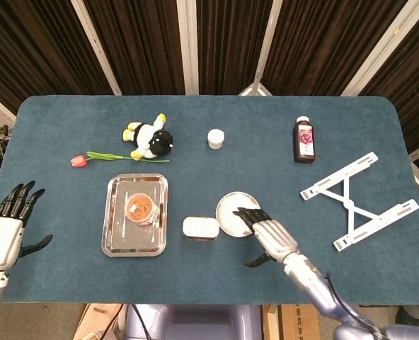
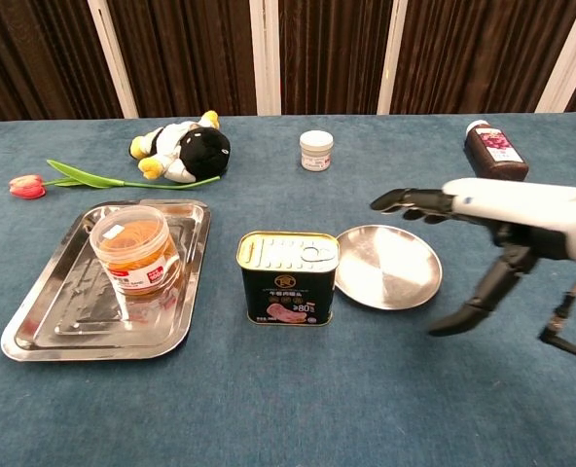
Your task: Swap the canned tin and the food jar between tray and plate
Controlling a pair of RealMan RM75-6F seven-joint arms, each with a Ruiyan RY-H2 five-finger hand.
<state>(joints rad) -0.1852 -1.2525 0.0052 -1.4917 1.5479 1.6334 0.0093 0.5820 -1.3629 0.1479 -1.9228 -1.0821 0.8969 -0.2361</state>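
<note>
Steel plate [image 1: 234,209] lies partly hidden under the right hand [image 1: 270,237], which hovers above its near-right rim with fingers spread, holding nothing. The canned tin [image 2: 288,277] stands on the cloth just left of that hand, touching the plate's edge. Further left, the food jar [image 2: 132,249] sits in the tray [image 2: 45,316]. The left hand [image 1: 8,227], fingers apart and empty, shows only in the head view, at the table's far left edge.
</note>
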